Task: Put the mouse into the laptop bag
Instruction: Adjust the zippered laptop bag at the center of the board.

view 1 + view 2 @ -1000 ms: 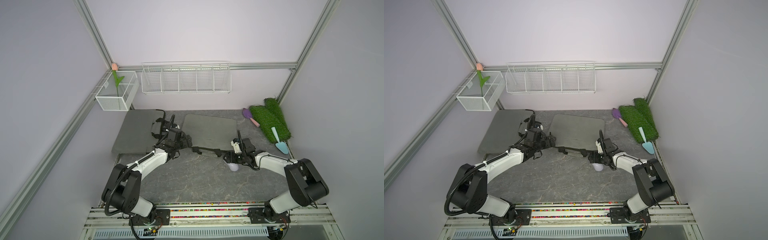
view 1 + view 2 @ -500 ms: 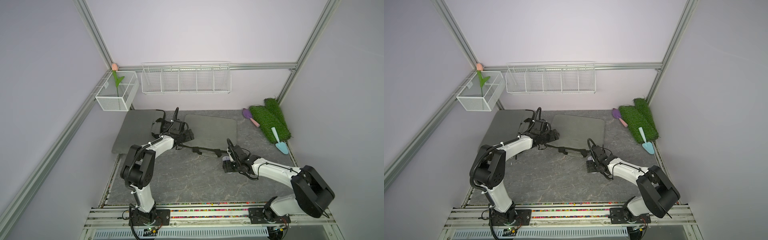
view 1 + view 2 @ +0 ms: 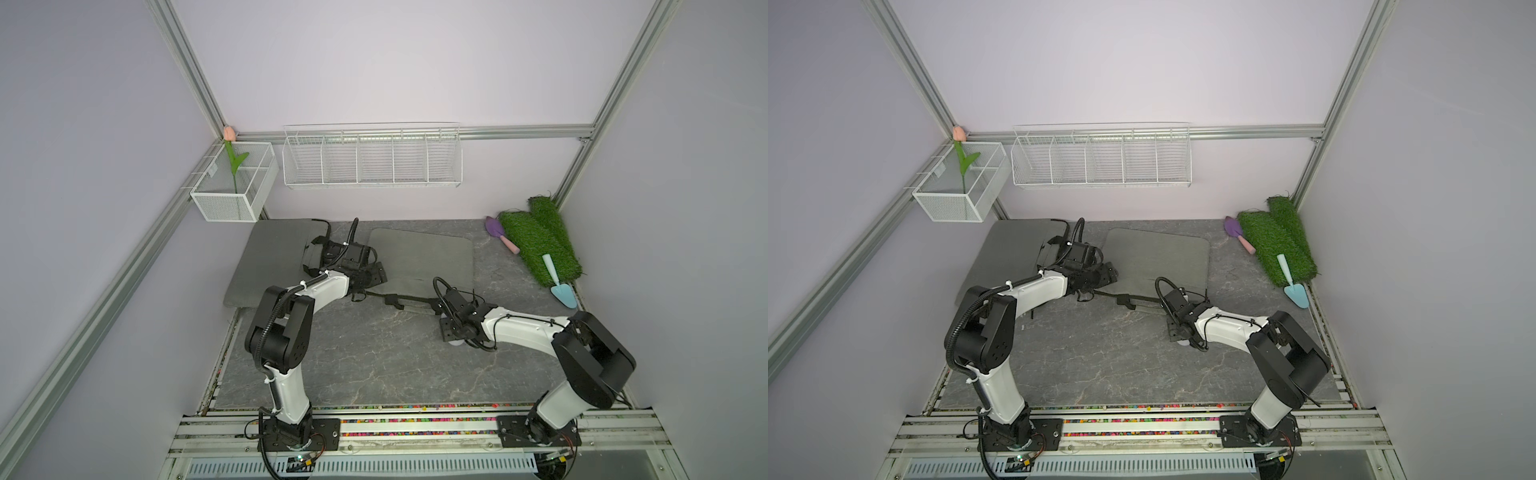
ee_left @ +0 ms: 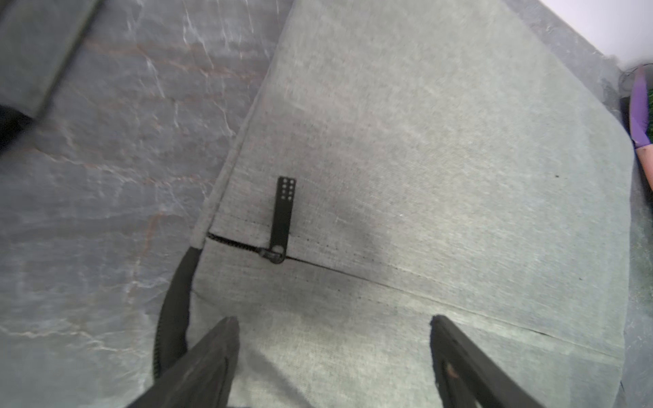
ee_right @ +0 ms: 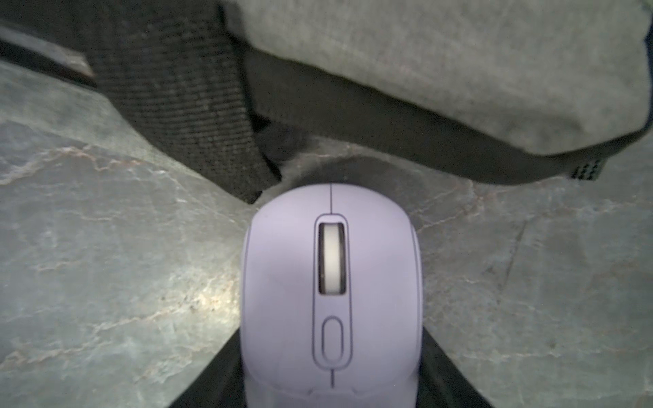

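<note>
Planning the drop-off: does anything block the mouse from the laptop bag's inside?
Yes: the zip of the laptop bag looks mostly closed, and the black strap lies between it and the mouse.

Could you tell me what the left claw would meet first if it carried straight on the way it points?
Most likely the grey laptop bag, near its black zipper pull; the open left claw points at it with nothing between, though depth is unclear.

mouse point(image 5: 282, 300) between right gripper point(image 5: 331, 330) jaws: plain lilac, white wheel. laptop bag point(image 4: 424, 141) ahead of left gripper point(image 4: 332, 318) jaws: grey weave, black zip pull point(image 4: 284, 208). strap point(image 5: 183, 88) past mouse: black ribbed. tabletop point(image 4: 106, 176): grey, pale veins.
</note>
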You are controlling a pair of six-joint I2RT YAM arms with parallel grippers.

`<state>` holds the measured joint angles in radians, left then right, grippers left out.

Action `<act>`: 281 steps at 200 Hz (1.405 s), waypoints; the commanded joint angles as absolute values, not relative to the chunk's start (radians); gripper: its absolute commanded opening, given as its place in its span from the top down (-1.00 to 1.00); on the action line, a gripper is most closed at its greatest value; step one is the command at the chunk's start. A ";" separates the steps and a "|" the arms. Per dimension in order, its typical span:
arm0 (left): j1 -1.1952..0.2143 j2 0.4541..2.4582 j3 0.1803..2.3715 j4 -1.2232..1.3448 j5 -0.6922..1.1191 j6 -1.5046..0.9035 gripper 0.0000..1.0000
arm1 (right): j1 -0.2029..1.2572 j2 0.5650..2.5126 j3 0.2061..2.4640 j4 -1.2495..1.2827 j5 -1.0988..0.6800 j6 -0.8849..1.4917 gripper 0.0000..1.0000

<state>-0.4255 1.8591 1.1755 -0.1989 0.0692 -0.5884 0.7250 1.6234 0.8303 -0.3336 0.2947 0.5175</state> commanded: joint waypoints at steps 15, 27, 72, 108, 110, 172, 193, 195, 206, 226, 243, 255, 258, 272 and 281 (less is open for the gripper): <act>-0.438 1.830 1.070 -0.138 0.129 -0.654 -0.66 | 0.731 1.587 0.787 -0.351 0.326 0.547 -0.14; -0.463 1.803 1.025 -0.093 0.149 -0.680 -0.66 | 0.730 1.559 0.772 -0.346 0.328 0.551 -0.10; -0.674 1.779 1.027 -0.096 0.061 -0.730 -0.63 | 0.731 1.461 0.736 -0.367 0.330 0.558 -0.03; -0.851 1.825 1.189 -0.196 -0.017 -0.711 -0.65 | 0.728 1.308 0.668 -0.417 0.385 0.587 -0.03; -0.856 1.829 1.196 -0.198 -0.014 -0.712 -0.65 | 0.727 1.298 0.663 -0.418 0.384 0.589 -0.03; -0.872 1.840 1.269 -0.298 -0.078 -0.671 -0.64 | 0.722 1.056 0.601 -0.468 0.374 0.605 -0.02; -0.863 1.805 1.273 -0.376 -0.132 -0.608 -0.69 | 0.722 1.043 0.597 -0.459 0.349 0.604 0.00; -0.863 1.803 1.277 -0.390 -0.139 -0.600 -0.69 | 0.722 1.043 0.598 -0.459 0.348 0.604 0.00; -0.864 1.788 1.283 -0.456 -0.162 -0.565 -0.69 | 0.721 1.045 0.598 -0.452 0.332 0.603 0.01; -0.867 1.690 1.194 -0.476 -0.177 -0.544 -0.72 | 0.722 1.038 0.591 -0.443 0.324 0.599 0.02; -0.866 1.561 1.055 -0.432 -0.241 -0.574 -0.87 | 0.722 1.032 0.595 -0.440 0.324 0.594 0.01; -0.860 1.499 0.975 -0.385 -0.281 -0.568 -0.90 | 0.722 1.031 0.601 -0.439 0.320 0.589 0.01; -0.857 1.491 0.964 -0.389 -0.285 -0.572 -0.90 | 0.721 1.032 0.602 -0.439 0.319 0.588 0.01; -0.839 1.472 0.934 -0.396 -0.273 -0.571 -0.91 | 0.722 1.037 0.606 -0.432 0.315 0.583 0.01; -0.824 1.475 0.923 -0.386 -0.258 -0.570 -0.91 | 0.720 1.040 0.606 -0.427 0.310 0.581 0.02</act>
